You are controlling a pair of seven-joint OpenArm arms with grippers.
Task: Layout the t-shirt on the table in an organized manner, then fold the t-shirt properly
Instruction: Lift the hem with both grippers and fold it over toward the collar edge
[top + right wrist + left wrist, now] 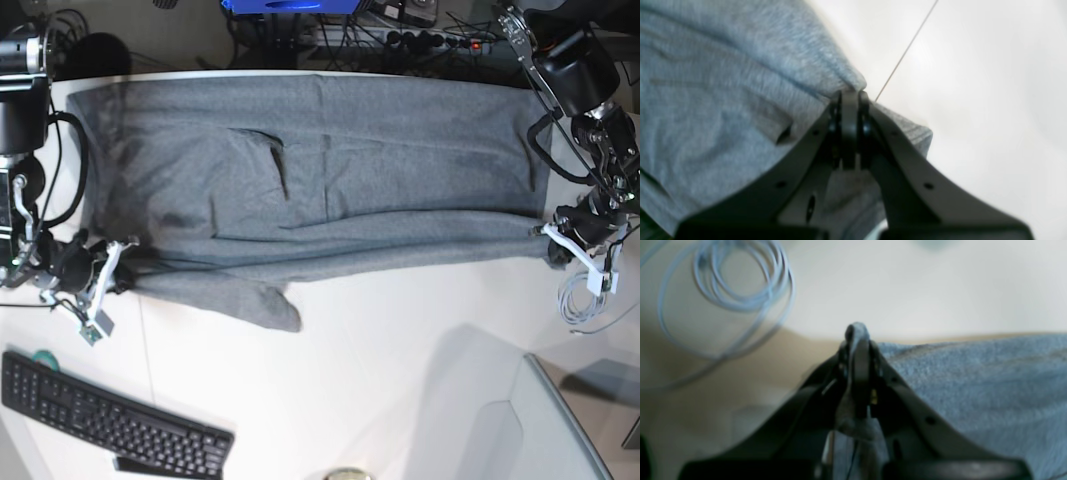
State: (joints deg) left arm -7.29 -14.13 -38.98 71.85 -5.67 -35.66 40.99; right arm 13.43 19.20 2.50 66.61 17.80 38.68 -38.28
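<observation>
**Reporter:** Where does the t-shirt (330, 170) lie?

**Photographer:** Spread wide across the far half of the white desk (400, 340), reaching nearly from one arm to the other. Its near edge is folded over into a long band. One sleeve hangs off that band onto bare desk, at the base view's left of centre.

**Reporter:** And the two claws?

**Photographer:** Both are closed on cloth. The left claw (857, 336), at the base view's right, pinches a nub of grey knit that pokes out past its tips; the rest of the shirt runs away to the right in the wrist view. The right claw (849, 95), at the base view's left, is clamped on a bunched corner of the shirt, with fabric gathered on both sides of it.

**Reporter:** Anything else around them?

**Photographer:** A coil of pale cable (740, 276) lies near the left claw. A thin dark seam (907, 50) crosses the desk beyond the right claw. A black keyboard (110, 415) sits at the near left corner, well apart from the shirt.
</observation>
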